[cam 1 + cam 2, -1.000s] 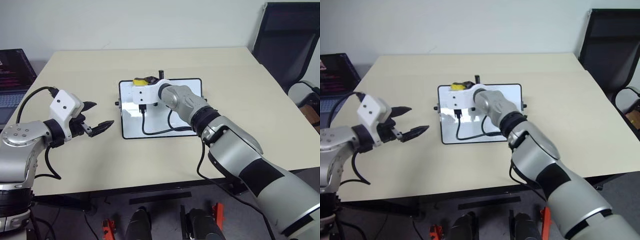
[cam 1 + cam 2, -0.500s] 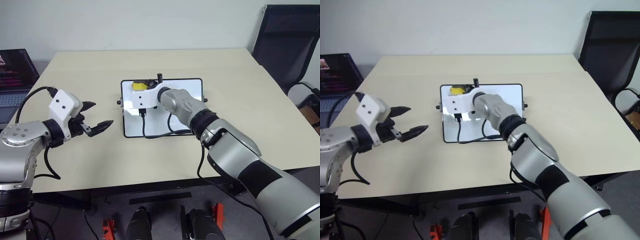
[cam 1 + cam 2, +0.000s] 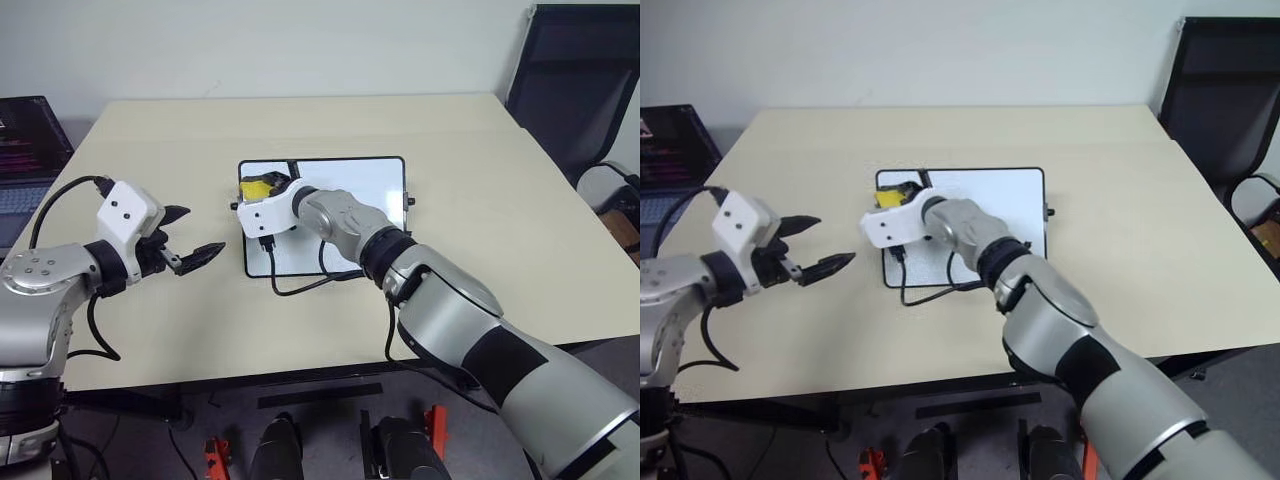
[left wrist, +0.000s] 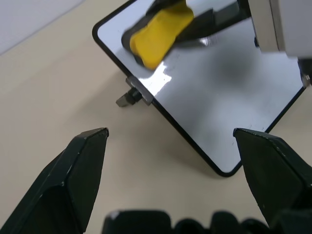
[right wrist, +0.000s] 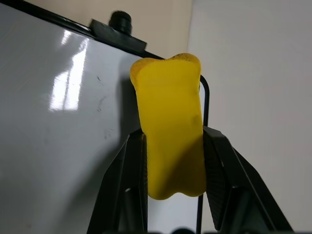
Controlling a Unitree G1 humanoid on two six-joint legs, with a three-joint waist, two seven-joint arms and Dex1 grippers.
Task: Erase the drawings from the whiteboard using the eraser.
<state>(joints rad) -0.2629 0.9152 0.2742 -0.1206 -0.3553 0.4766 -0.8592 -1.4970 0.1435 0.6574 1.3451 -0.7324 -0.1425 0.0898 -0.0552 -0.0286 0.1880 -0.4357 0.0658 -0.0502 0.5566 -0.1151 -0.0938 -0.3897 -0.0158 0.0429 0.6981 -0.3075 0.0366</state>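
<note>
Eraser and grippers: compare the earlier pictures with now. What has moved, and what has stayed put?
The right gripper, shut on the eraser, has slid across the whiteboard from its far edge to its far left corner. The left gripper stays open, hovering over the table left of the board.

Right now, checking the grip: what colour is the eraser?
Yellow; the eraser, pinched by the right gripper, shows best in the right wrist view.

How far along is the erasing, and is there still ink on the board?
Done: the visible whiteboard surface looks clean, apart from faint specks in the right wrist view. In hand: the right gripper clamps the yellow eraser at the board's far-left corner. Left: whatever the arm hides; the open left gripper hovers beside the board.
</note>
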